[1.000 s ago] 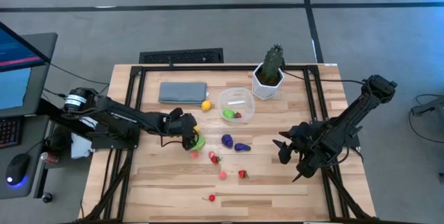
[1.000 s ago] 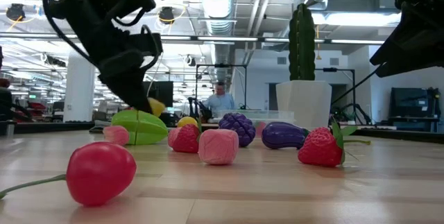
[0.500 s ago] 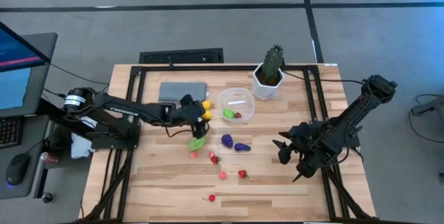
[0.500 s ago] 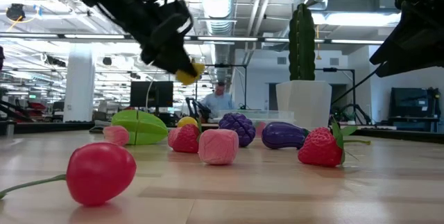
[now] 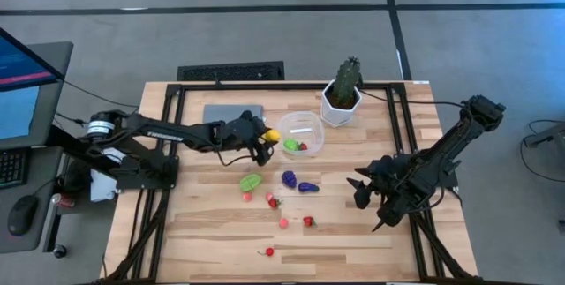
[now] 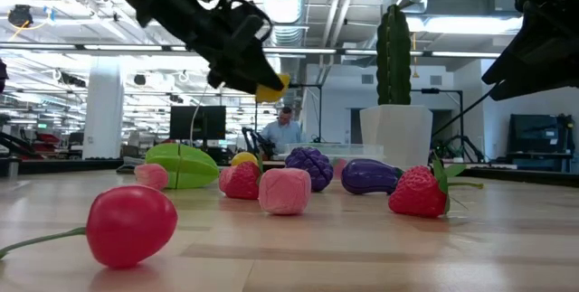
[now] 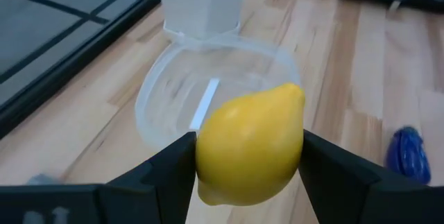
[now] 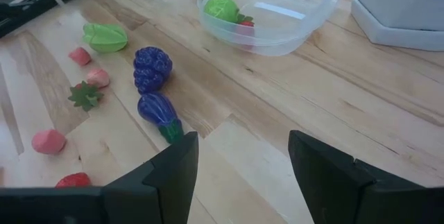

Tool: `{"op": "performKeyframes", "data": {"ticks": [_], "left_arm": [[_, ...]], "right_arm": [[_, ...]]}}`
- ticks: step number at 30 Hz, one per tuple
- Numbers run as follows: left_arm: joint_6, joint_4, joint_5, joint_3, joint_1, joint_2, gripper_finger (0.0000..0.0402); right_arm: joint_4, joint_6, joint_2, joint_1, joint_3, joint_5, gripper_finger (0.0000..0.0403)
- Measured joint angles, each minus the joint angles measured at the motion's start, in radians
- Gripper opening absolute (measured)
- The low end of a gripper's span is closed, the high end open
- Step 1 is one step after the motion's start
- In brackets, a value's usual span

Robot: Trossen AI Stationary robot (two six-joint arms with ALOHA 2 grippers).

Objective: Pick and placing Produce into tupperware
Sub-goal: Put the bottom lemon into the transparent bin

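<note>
My left gripper is shut on a yellow toy lemon, held in the air just left of the tupperware's rim. The clear round tupperware holds a green piece and a red piece. More produce lies on the table: a green starfruit, purple grapes, an eggplant and several red and pink pieces. My right gripper hangs open at the right, with nothing between its fingers. My left gripper pinches the lemon's two long sides between its two fingers. The fingers come from the table's left, slanting a little downward. The lemon is lifted clear of the table, its pointed end toward the tupperware.
A potted cactus in a white pot stands just behind the tupperware on the right. A folded grey cloth lies at the back left, partly under my left arm. Another yellow piece lies far back on the table.
My left gripper has carried the lemon up and away from the green starfruit, toward the table's far edge and right, up to the tupperware's left rim, and has tipped closer to level. The rest of the produce has stayed where it was.
</note>
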Motion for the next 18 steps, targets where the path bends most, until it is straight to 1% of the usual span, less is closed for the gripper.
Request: {"op": "performKeyframes", "data": {"ticks": [2, 6, 8, 10, 14, 18], "left_arm": [[0.0, 0.02, 0.002, -0.001, 0.008, 0.018, 0.0217], [-0.013, 0.097, 0.046, -0.002, 0.029, 0.076, 0.0217], [-0.028, 0.157, 0.059, 0.0, 0.037, 0.111, 0.0217], [-0.04, 0.181, 0.069, -0.001, 0.046, 0.134, 0.0217], [-0.04, 0.182, 0.102, 0.041, 0.062, 0.18, 0.0217], [-0.007, 0.18, 0.132, 0.114, 0.082, 0.234, 0.0217]], "right_arm": [[-0.001, 0.0, 0.0, -0.009, 0.0, 0.0, 0.0249], [0.001, -0.001, 0.0, -0.028, 0.0, 0.0, 0.0249], [0.002, -0.001, 0.0, -0.035, 0.0, 0.0, 0.0249], [0.005, -0.001, 0.0, -0.035, 0.0, 0.0, 0.0249], [0.009, -0.002, 0.0, -0.035, 0.0, 0.0, 0.0249], [0.008, -0.002, 0.0, -0.035, 0.0, 0.001, 0.0249]]}}
